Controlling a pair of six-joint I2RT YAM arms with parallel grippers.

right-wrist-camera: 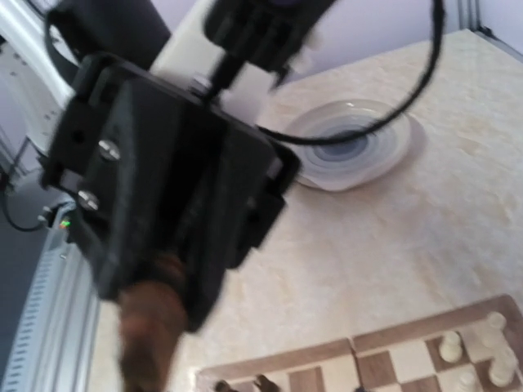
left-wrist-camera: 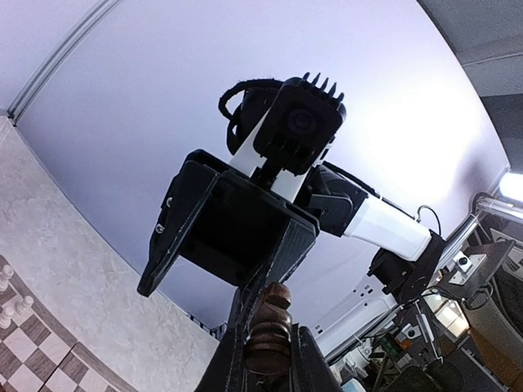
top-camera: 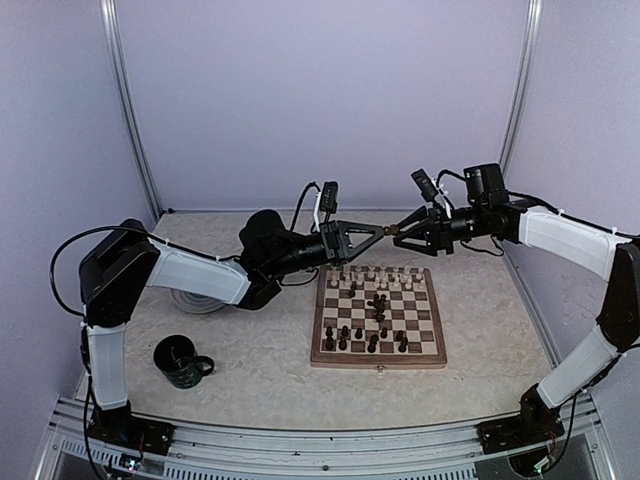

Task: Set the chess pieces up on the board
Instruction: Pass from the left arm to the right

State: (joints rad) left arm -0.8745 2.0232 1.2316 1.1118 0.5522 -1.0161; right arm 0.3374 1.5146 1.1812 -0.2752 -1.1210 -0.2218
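Note:
The board [top-camera: 330,357] lies mid-table. Cream chess pieces [top-camera: 372,274] stand along its far rows, and dark ones [top-camera: 378,316] are scattered over the middle and near rows. My left gripper [top-camera: 381,232] hovers above the board's far edge, shut on a dark chess piece [top-camera: 392,230]. In the left wrist view that piece [left-wrist-camera: 271,306] sits between my fingers [left-wrist-camera: 231,359]. My right gripper [top-camera: 406,231] faces it tip to tip. In that view it [left-wrist-camera: 194,300] stands open, one finger beside the piece's top. The right wrist view is blurred; the piece [right-wrist-camera: 151,327] shows, not my own fingers.
A round grey swirl plate [top-camera: 198,301] lies left of the board, partly under the left arm, and also shows in the right wrist view [right-wrist-camera: 351,147]. A dark mug [top-camera: 182,361] stands near the front left. Walls close the back and both sides.

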